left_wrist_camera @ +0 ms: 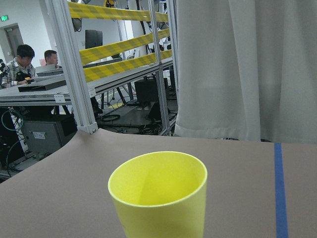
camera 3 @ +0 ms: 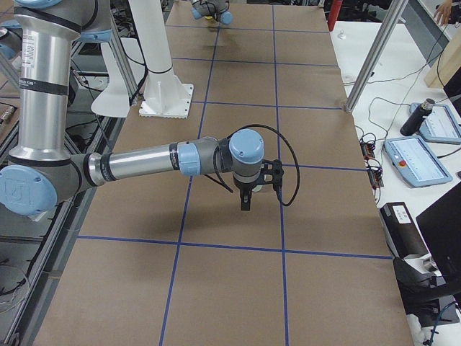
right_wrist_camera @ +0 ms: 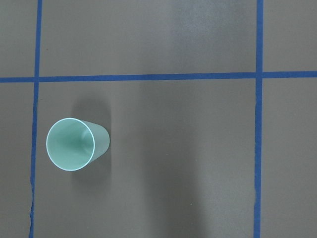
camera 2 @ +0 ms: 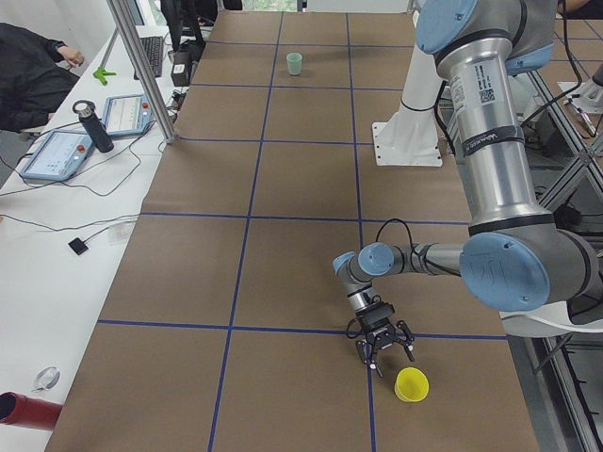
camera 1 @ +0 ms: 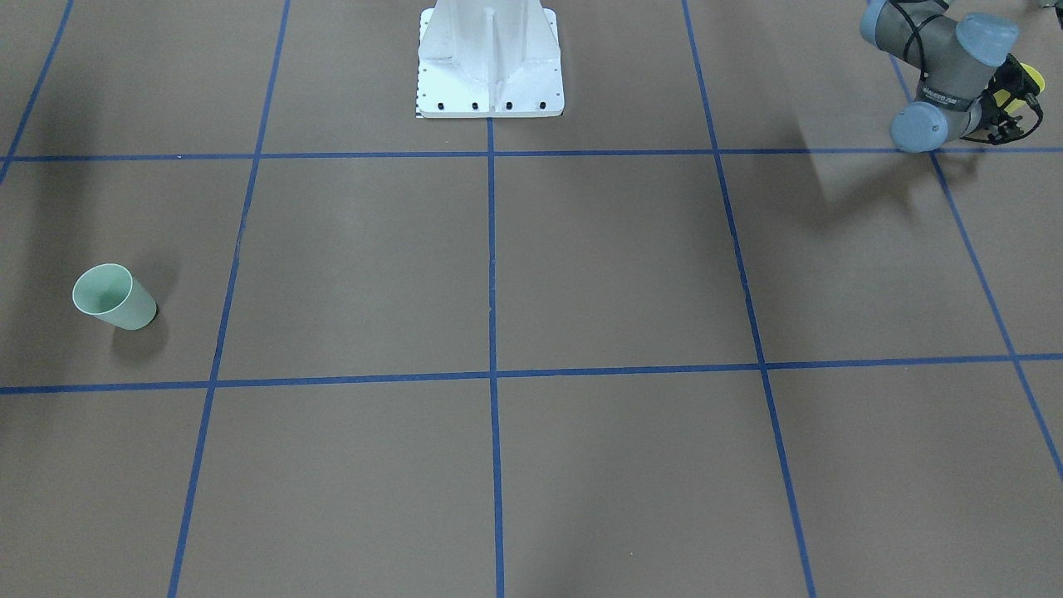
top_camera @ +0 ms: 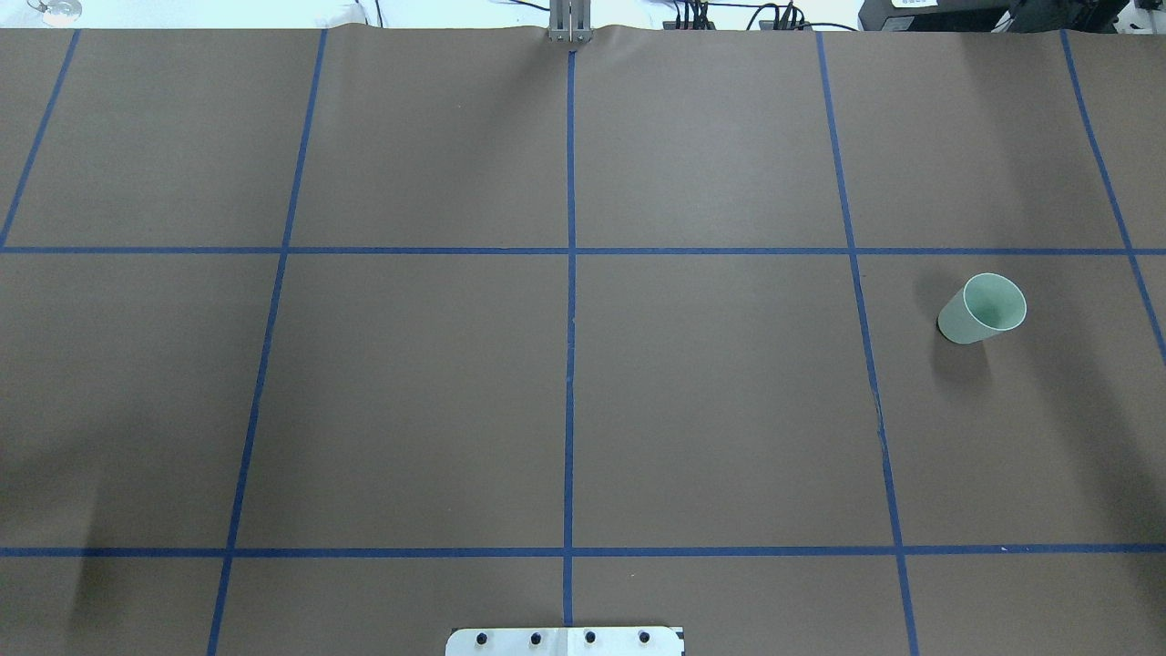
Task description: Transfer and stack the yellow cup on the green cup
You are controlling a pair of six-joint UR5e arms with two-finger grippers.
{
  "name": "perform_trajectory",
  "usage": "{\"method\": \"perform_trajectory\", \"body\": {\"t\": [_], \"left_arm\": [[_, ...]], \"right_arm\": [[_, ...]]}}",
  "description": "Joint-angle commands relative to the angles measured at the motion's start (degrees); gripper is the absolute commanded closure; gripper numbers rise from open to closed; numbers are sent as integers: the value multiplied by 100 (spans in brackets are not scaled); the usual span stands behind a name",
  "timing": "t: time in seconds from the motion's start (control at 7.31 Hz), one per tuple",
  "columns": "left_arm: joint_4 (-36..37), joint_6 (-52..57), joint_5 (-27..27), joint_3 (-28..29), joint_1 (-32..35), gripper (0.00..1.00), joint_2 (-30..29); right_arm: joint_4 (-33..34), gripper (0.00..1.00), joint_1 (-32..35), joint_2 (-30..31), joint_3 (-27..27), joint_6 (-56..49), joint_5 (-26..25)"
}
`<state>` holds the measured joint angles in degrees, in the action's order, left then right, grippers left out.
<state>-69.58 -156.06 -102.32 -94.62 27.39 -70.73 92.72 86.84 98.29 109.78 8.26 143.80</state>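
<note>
Yellow cup (camera 2: pixel 412 384): upright, mouth up, at the left end of the table (camera 2: pixel 301 254), just beside the left gripper (camera 2: pixel 384 350). Jaws apart, cup not between them; probably lined up for a side grasp. Green cup (top_camera: pixel 979 310): upright, well apart toward the right, open to receive. Right gripper (camera 3: pixel 245 204) hangs over the table; jaws wide open.

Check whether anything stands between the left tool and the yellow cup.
Nothing visible does. The left tool is close beside the yellow cup, not touching it, with only bare table between them.
</note>
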Motion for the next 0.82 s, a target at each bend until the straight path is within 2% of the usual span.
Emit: {"method": "perform_trajectory", "body": {"t": [0.0, 0.27, 0.68], "left_arm": [[-20, -64, 1, 136, -75, 0, -11], [-20, -152, -8, 163, -198, 0, -20], [-38, -126, -166, 514, -295, 0, -29]], "right_arm": [[9, 0, 0, -72, -9, 0, -1], [9, 0, 9, -108, -18, 0, 8], [9, 0, 9, -99, -18, 0, 8]]}}
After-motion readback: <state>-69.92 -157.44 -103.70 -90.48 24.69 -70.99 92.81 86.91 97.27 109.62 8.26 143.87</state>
